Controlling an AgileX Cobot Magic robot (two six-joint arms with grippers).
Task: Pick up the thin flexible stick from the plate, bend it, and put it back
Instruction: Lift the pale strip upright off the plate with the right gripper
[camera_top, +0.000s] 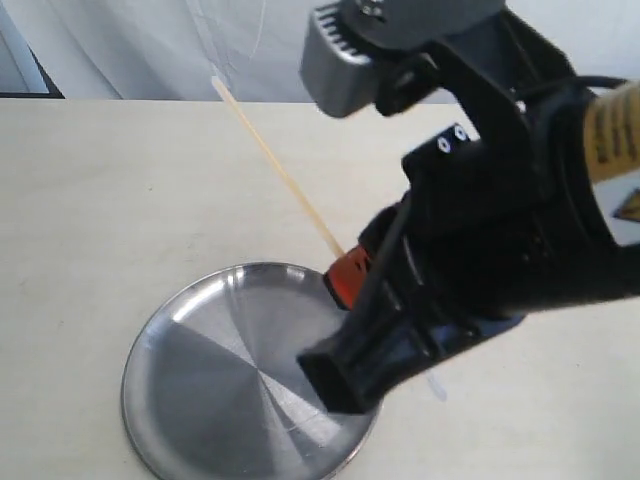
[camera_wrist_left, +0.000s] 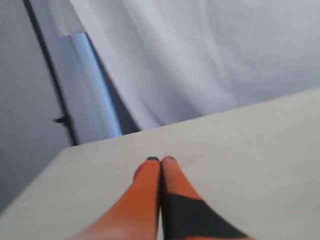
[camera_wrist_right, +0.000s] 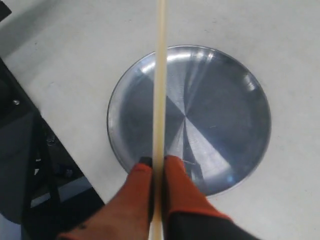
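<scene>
The thin cream stick (camera_top: 275, 170) (camera_wrist_right: 159, 80) is held straight in the air, pinched between the orange fingers of my right gripper (camera_top: 350, 270) (camera_wrist_right: 158, 161). It slants up and away from the jaws toward the back of the table. Below it lies the round silver plate (camera_top: 200, 380) (camera_wrist_right: 225, 110), with nothing on it. My left gripper (camera_wrist_left: 161, 160) hangs over bare table, its orange fingertips pressed together on nothing. It does not show in the exterior view.
The pale table (camera_top: 90, 220) runs back to a white cloth backdrop (camera_top: 150, 50). The right arm's black body (camera_top: 500, 220) fills the right of the exterior view. A dark frame (camera_wrist_right: 30, 165) stands past the table's edge in the right wrist view.
</scene>
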